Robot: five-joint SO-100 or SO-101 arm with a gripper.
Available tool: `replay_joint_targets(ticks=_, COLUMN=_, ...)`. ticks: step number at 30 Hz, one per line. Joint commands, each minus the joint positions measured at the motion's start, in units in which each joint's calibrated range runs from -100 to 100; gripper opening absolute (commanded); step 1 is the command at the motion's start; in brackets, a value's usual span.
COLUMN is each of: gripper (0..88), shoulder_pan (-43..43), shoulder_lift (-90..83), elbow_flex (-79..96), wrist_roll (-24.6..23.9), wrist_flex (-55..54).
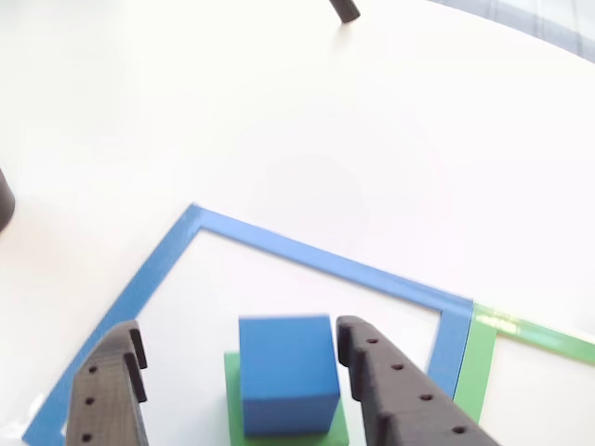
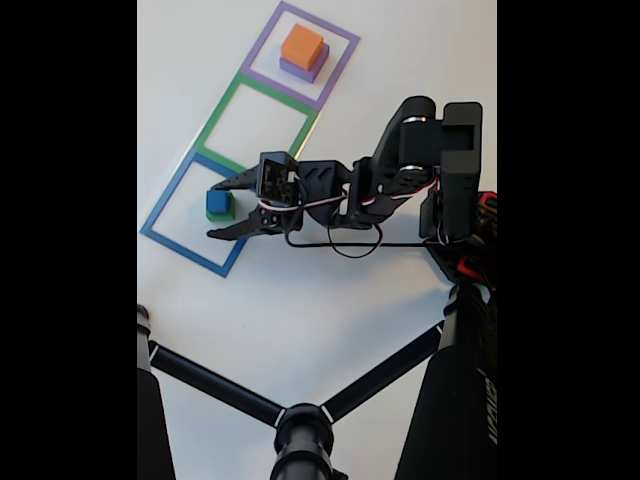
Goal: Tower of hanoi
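Note:
A blue cube (image 1: pixel 286 372) sits on a flatter green block (image 1: pixel 232 400) inside the blue tape square (image 1: pixel 316 255). My gripper (image 1: pixel 237 330) is open, with one dark finger on each side of the cube and a gap at both sides. The fixed view shows the same: the gripper (image 2: pixel 213 211) straddles the blue cube (image 2: pixel 217 203) on the green block (image 2: pixel 230 210) in the blue square (image 2: pixel 165 200). At the far end, an orange cube (image 2: pixel 302 44) rests on a purple block (image 2: pixel 300 70) within the purple tape square (image 2: pixel 262 45).
A green tape square (image 2: pixel 222 110) with nothing in it lies between the blue and purple ones; its edge (image 1: pixel 476 367) borders the blue tape. Black tripod legs (image 2: pixel 215 385) cross the lower table. The arm's base (image 2: pixel 455 180) stands at the right. A dark post (image 1: pixel 344 9) shows at the top.

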Motion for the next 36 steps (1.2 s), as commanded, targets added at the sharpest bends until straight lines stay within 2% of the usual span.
replay_joint_targets(ticks=1, gripper=22.4, shoulder_pan=1.2, shoulder_lift=-12.4, elbow_flex=-0.5, wrist_roll=0.0, wrist_flex=7.4)
replay_joint_targets(ticks=3, gripper=18.7, shoulder_pan=2.8, shoulder_lift=-19.1, elbow_flex=-0.4, wrist_roll=0.0, wrist_flex=15.0)
replay_joint_targets(ticks=6, gripper=4.7, shoulder_pan=5.8, shoulder_lift=-30.4, elbow_flex=-0.7, wrist_roll=0.0, wrist_flex=28.5)
replay_joint_targets(ticks=8, gripper=0.2, shoulder_pan=7.8, shoulder_lift=-38.3, elbow_flex=-0.2, wrist_roll=0.0, wrist_flex=37.3)
replay_joint_targets(ticks=11, gripper=0.1, shoulder_pan=10.6, shoulder_lift=-50.5, elbow_flex=-1.4, wrist_roll=0.0, wrist_flex=53.7)
replay_joint_targets(ticks=16, gripper=0.1, shoulder_pan=15.7, shoulder_lift=-68.0, elbow_flex=-11.8, wrist_roll=0.0, wrist_flex=89.1)
replay_joint_targets(ticks=18, gripper=0.1, shoulder_pan=17.9, shoulder_lift=-71.0, elbow_flex=-19.1, wrist_roll=0.0, wrist_flex=101.8)
replay_joint_targets(ticks=23, gripper=0.1, shoulder_pan=24.8, shoulder_lift=-72.6, elbow_flex=-38.8, wrist_roll=0.0, wrist_flex=124.2)
replay_joint_targets(ticks=29, gripper=0.1, shoulder_pan=37.8, shoulder_lift=-70.3, elbow_flex=-59.9, wrist_roll=0.0, wrist_flex=142.9)
replay_joint_targets(ticks=36, gripper=0.0, shoulder_pan=55.2, shoulder_lift=-70.3, elbow_flex=-65.7, wrist_roll=0.0, wrist_flex=149.0)
